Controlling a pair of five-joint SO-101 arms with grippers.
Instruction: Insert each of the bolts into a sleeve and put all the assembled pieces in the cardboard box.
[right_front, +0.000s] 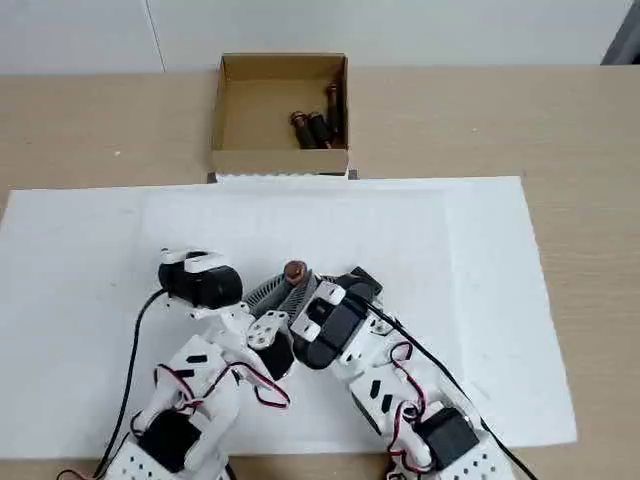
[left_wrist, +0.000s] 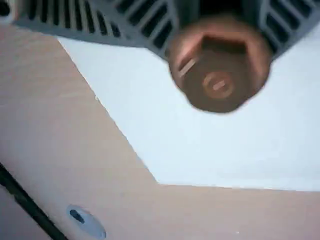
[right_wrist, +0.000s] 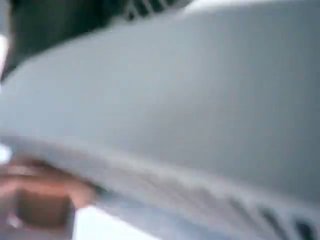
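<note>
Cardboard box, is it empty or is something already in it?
Not empty: dark bolt pieces lie in the cardboard box near its right wall.

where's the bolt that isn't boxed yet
High view: the bolt is over the middle of the sheet, where the two arms meet, short of the box. The left wrist view shows it clamped in the left pincer.

A white sheet (right_front: 480, 260) lies over the near part of the wooden table (right_front: 100, 120); a pale wall (right_front: 400, 30) stands behind the far edge.
</note>
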